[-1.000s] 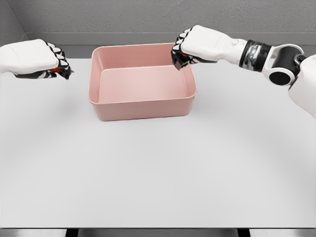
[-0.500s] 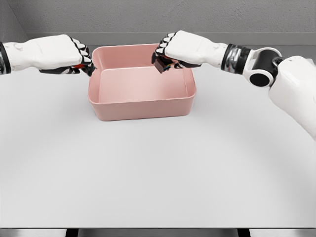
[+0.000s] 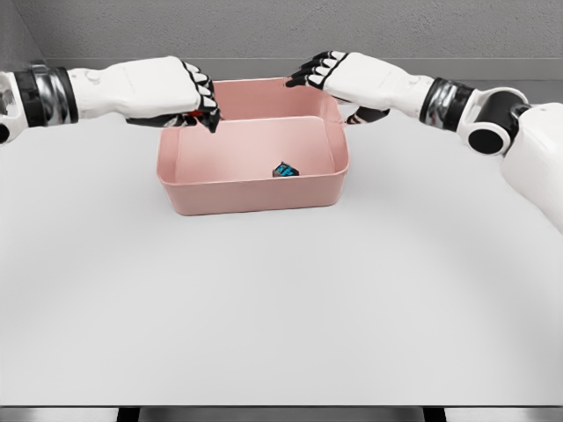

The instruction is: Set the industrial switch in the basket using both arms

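Head view: small dark industrial switch with blue markings (image 3: 284,170) lies inside the pink rectangular plastic basket (image 3: 253,192), near its front wall. Right hand (image 3: 339,72) over the back right rim, fingers spread, holding nothing. Left hand (image 3: 180,92) over the back left corner, fingers curled on something small and red.

A pale grey table (image 3: 281,299) carries a pink basket (image 3: 255,192), which sits directly on it, below and between the left hand (image 3: 180,92) and the right hand (image 3: 339,75). Its far rim lies under both hands.
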`<action>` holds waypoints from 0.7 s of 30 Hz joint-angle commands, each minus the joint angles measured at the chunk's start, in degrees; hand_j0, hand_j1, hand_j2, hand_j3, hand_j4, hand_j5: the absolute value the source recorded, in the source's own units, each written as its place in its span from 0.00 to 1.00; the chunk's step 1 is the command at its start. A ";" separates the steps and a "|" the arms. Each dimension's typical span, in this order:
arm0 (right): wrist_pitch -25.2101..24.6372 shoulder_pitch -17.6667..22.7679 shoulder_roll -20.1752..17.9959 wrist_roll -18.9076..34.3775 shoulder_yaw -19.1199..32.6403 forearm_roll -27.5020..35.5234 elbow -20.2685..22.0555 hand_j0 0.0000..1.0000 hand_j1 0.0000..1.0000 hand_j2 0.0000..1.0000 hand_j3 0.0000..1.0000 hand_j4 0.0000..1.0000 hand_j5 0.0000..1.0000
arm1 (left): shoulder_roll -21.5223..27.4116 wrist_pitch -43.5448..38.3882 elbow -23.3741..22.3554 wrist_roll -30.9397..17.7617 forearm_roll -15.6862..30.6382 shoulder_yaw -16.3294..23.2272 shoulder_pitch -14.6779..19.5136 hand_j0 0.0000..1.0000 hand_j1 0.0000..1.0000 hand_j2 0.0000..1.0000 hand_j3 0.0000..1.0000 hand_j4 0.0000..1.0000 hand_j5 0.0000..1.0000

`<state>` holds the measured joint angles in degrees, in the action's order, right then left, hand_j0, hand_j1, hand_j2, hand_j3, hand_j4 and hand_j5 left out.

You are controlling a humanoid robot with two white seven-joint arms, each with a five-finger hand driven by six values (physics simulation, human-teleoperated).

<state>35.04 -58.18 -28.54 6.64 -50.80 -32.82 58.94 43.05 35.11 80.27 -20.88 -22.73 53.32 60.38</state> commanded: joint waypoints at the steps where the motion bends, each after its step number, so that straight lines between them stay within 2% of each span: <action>1: -0.04 0.00 -1.52 -0.05 1.93 0.48 -3.04 1.00 1.00 1.00 1.00 1.00 1.00 | -5.95 -0.11 -5.72 -0.04 -3.18 0.03 0.00 0.46 0.46 0.46 0.46 0.46 0.46; 2: -0.04 0.79 -2.05 -0.05 2.28 0.48 -3.57 1.00 1.00 1.00 1.00 1.00 1.00 | -8.07 -0.11 -9.07 -0.04 -4.51 0.12 0.09 0.46 0.46 0.46 0.46 0.46 0.46; 7: -0.04 5.89 -6.79 -0.05 7.82 0.30 -3.31 1.00 1.00 1.00 1.00 1.00 1.00 | -13.34 -0.11 -11.97 0.05 -9.26 1.00 0.09 0.48 0.48 0.48 0.48 0.48 0.48; 11: -0.04 9.23 -9.52 -0.14 10.54 0.39 -2.96 1.00 1.00 1.00 1.00 1.00 1.00 | -14.49 -0.11 -11.89 0.05 -9.17 1.44 0.18 0.63 0.63 0.63 0.63 0.63 0.63; 13: -0.04 11.25 -11.45 -0.23 12.30 0.48 -2.69 1.00 1.00 1.00 1.00 1.00 1.00 | -15.37 -1.45 -11.80 0.14 -9.26 1.44 0.26 0.80 0.80 0.80 0.80 0.80 0.80; 15: -0.04 13.80 -13.12 -0.23 15.29 0.48 -0.85 1.00 1.00 1.00 1.00 1.00 1.00 | -15.72 -2.68 -11.89 0.49 -9.00 1.35 0.18 0.91 0.91 0.91 0.91 0.91 0.91; 18: -0.04 16.26 -13.91 -0.32 17.13 0.48 0.12 1.00 1.00 1.00 1.00 1.00 1.00 | -16.24 -6.99 -11.89 0.66 -8.91 1.35 0.18 0.98 0.98 0.98 0.98 0.98 0.98; 21: -0.04 20.21 -16.29 -0.49 21.61 0.65 3.37 1.00 1.00 1.00 1.00 1.00 1.00 | -16.42 -10.59 -11.89 0.75 -8.99 1.09 0.35 0.98 0.98 0.98 0.98 0.98 0.98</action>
<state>35.05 -37.27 -43.44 6.32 -31.93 -32.74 60.53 26.85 27.15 68.42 -20.23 -31.94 54.60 60.82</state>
